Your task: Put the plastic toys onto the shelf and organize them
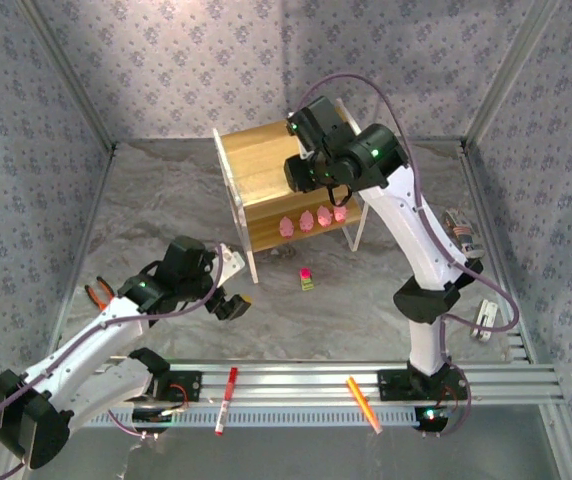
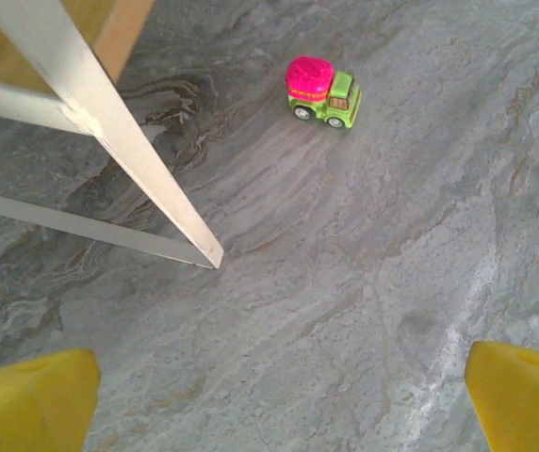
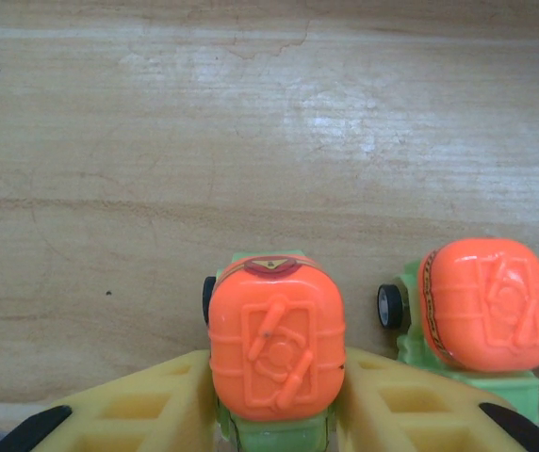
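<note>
My right gripper [image 3: 276, 407] is shut on a green toy truck with an orange top [image 3: 276, 344], its yellow fingers [image 3: 147, 405] pressing both sides. It holds the truck low over the shelf's top wooden board [image 3: 251, 141]. A second orange-topped truck [image 3: 481, 306] stands just to the right on that board. From above, my right gripper [image 1: 304, 172] hangs over the shelf [image 1: 256, 160]. Several pink teardrop figures [image 1: 306, 220] line the lower tier. A pink-topped truck [image 1: 307, 279] [image 2: 321, 91] sits on the table before the shelf. My left gripper [image 1: 236, 283] [image 2: 279, 405] is open and holds nothing, left of that truck.
The shelf's white frame leg [image 2: 138, 151] crosses just ahead of my left gripper. Orange-handled pliers [image 1: 99, 293] lie at the left. A red marker [image 1: 225, 400] and an orange marker [image 1: 364, 403] lie on the metal rail at the near edge.
</note>
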### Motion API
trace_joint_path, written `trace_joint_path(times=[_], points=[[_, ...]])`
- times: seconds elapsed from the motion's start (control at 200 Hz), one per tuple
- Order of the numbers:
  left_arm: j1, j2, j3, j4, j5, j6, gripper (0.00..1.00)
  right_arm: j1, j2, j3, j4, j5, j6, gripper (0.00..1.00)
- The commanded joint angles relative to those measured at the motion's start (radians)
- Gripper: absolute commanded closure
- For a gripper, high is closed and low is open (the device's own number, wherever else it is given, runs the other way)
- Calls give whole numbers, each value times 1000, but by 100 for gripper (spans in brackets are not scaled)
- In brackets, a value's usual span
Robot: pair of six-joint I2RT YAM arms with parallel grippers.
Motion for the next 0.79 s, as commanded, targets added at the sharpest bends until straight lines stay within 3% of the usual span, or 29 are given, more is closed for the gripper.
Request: trace_joint_path(times=[0.0, 0.79], points=[[-13, -2, -16, 46, 35, -20, 0, -5, 28, 41, -35, -13, -25, 63], [-32, 8, -44, 103, 20, -39, 0, 25, 48, 49, -51, 67, -43, 59]])
